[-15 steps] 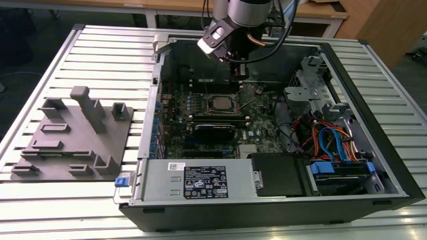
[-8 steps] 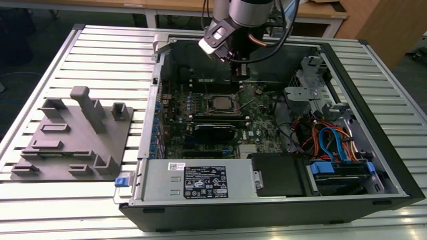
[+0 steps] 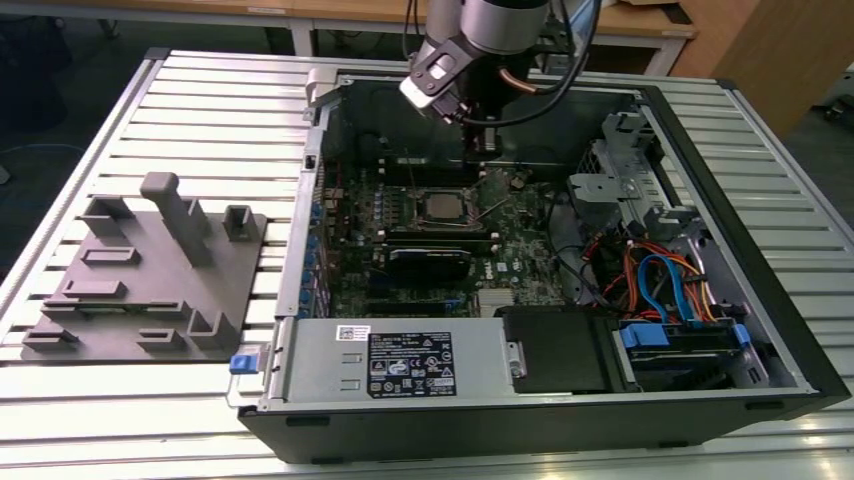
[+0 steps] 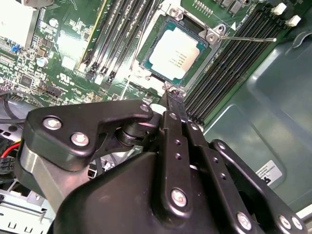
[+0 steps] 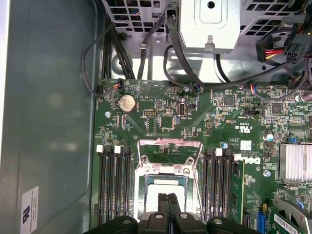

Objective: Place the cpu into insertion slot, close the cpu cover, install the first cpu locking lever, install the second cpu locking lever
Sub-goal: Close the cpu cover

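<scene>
Fingers point(image 5: 163, 209): pressed together with nothing between them. In the first wrist view we see the tips over the insertion slot point(image 4: 195, 25).
Gripper point(image 4: 167, 95): black linkage. In the second wrist view its narrow tip sits at one corner of the insertion slot, and we cannot tell whether it touches. In the exterior view the gripper point(image 3: 477, 165) hangs just beyond the slot's far side.
Cpu point(image 4: 178, 57): seated flat inside the insertion slot with its dull silver top facing up. In the first wrist view the fingers partly hide the chip point(image 5: 152, 201).
Cpu cover point(image 4: 154, 44): a thin frame standing open at one side of the insertion slot. It is not latched.
Locking lever point(image 4: 248, 38): a thin metal rod reaching outward from one corner of the insertion slot and passing over the memory slots point(image 4: 234, 63).
Memory slots: long black rows flanking the insertion slot on two opposite sides.
Motherboard point(image 5: 161, 122): green board that carries the insertion slot.
Computer case point(image 3: 747, 300): open, lying on its side, enclosing the insertion slot.
Grey fixture plate point(image 3: 147, 280): outside the case, well apart from the insertion slot, toward the exterior view's left.
</scene>
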You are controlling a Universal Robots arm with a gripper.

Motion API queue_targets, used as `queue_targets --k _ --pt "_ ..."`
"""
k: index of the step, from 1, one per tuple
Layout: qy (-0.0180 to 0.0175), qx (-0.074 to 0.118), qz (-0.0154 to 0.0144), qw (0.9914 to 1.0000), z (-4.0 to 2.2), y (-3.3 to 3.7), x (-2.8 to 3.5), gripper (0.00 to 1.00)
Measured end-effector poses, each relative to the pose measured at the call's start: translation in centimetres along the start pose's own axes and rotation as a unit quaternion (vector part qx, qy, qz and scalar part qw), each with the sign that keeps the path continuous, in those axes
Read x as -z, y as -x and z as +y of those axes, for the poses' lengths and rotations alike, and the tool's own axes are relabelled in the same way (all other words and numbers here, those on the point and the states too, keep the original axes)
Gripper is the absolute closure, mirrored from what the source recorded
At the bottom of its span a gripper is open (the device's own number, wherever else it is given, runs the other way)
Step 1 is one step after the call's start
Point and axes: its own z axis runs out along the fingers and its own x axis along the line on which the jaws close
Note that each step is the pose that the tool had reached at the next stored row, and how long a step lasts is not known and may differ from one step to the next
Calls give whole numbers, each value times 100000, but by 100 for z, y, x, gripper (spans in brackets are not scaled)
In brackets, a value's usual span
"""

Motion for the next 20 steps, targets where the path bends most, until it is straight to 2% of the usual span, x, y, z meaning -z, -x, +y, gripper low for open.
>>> queue_targets --k 20 --pt "0 3 1 100000 49 1 0 90"
